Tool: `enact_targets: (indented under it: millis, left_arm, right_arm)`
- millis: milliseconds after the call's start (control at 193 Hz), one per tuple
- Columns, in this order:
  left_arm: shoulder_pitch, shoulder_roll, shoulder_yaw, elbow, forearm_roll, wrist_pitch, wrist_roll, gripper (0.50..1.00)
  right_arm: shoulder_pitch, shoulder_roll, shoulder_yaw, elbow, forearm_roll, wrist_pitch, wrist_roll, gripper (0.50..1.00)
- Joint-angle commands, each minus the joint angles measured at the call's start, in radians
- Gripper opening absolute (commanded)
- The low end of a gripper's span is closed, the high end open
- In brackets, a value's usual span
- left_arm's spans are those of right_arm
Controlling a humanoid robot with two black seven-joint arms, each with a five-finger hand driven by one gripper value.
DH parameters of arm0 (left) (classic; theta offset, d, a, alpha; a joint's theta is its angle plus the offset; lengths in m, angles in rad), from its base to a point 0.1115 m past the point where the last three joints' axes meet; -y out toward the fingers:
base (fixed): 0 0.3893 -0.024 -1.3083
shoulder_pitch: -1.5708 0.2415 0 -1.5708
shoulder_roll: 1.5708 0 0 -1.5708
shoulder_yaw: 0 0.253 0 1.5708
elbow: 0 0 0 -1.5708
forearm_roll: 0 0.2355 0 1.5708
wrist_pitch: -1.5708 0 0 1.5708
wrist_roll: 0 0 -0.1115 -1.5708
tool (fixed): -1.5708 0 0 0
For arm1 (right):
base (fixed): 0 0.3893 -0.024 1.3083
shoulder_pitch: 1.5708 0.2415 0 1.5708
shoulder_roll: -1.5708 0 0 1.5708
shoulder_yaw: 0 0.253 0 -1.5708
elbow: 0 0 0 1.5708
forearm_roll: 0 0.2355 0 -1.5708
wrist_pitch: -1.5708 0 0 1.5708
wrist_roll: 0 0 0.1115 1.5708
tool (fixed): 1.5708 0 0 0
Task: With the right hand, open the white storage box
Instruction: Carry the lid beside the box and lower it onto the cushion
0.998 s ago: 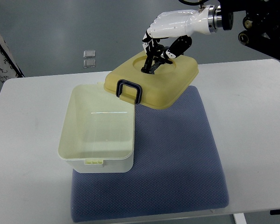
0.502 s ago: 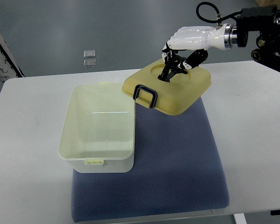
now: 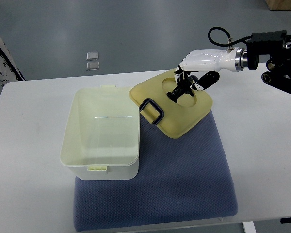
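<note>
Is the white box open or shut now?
Open. The white box has no top, so its empty inside shows. The right hand grips the yellow lid beside it.

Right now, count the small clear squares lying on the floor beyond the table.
2. Both lie on the grey floor past the table's far left edge, one clear square directly behind the other clear square, nearly touching. Others could lie hidden behind the table.

A lab-like test space: plain white table (image 3: 34, 121), bare grey floor (image 3: 111, 34), blue mat (image 3: 184, 174).
</note>
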Motion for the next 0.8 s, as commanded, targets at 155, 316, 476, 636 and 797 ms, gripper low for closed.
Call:
enact_targets:
  millis: [155,316,476,636,797]
  left_arm:
    - [0.0,0.0,0.0,0.0,0.0,0.001,0.0,1.0]
    - [0.0,0.0,0.0,0.0,0.0,0.001,0.0,1.0]
    - [0.0,0.0,0.0,0.0,0.0,0.001,0.0,1.0]
    - [0.0,0.0,0.0,0.0,0.0,0.001,0.0,1.0]
    - [0.0,0.0,0.0,0.0,0.0,0.001,0.0,1.0]
  right_arm:
    - [-0.013,0.002,0.0,-0.057,0.0,0.0,0.0,0.5]
    - [-0.012,-0.007,0.006,-0.079,0.002,0.001,0.0,0.5]
    - [-0.018,0.002,0.0,-0.079,0.002,0.003,0.0,0.5]
    - [-0.056,0.01,-0.005,-0.074,0.002,0.001,0.0,0.5]
    - [-0.061,0.06,-0.005,-0.068,0.002,0.001,0.0,0.5]
